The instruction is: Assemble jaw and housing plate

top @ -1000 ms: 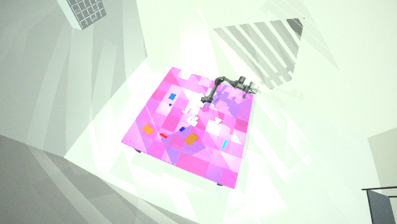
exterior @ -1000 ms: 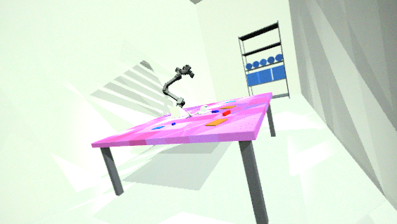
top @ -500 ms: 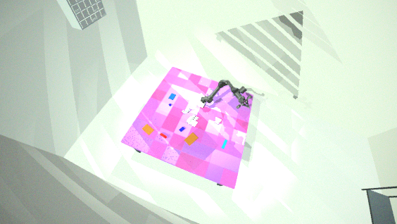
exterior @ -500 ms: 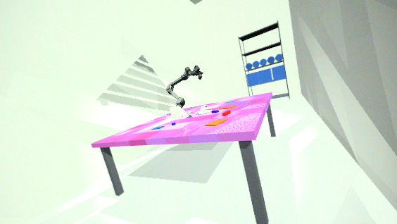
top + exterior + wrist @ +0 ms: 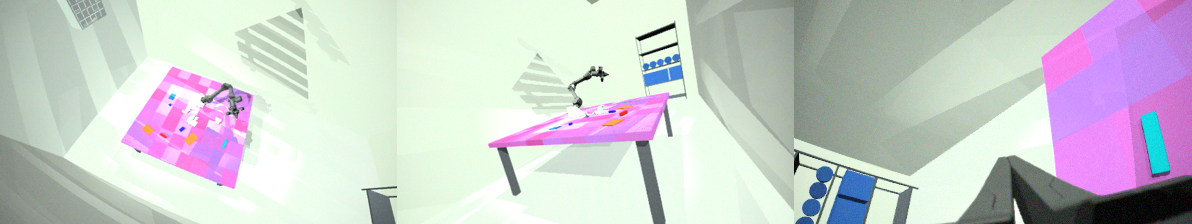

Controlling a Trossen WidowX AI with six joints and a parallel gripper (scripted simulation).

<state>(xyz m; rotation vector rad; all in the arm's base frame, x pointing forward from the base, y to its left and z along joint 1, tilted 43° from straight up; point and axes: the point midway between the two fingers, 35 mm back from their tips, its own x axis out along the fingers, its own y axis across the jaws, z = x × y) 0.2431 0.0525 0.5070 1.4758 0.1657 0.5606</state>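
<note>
My gripper (image 5: 236,116) (image 5: 607,74) (image 5: 1007,164) is shut, with nothing between its fingertips in the wrist view. It is raised high above the table, clear of every part. A white block-like part (image 5: 192,120) (image 5: 600,111) with small dark marks lies near the table's middle. A smaller white piece (image 5: 186,111) lies beside it, nearer the arm base, and another white piece (image 5: 218,120) lies on the other side. The white parts are washed out and tiny, so I cannot tell which are jaws, pins or housing plate, nor how the jaws sit.
The pink table (image 5: 225,177) (image 5: 566,138) (image 5: 1091,167) also bears orange plates (image 5: 191,139) (image 5: 614,122), a red block (image 5: 163,135) (image 5: 623,113), a cyan bar (image 5: 224,144) (image 5: 1155,143), dark blue pieces (image 5: 181,129) and a lighter blue piece (image 5: 172,96). A shelf (image 5: 657,54) stands beyond the table.
</note>
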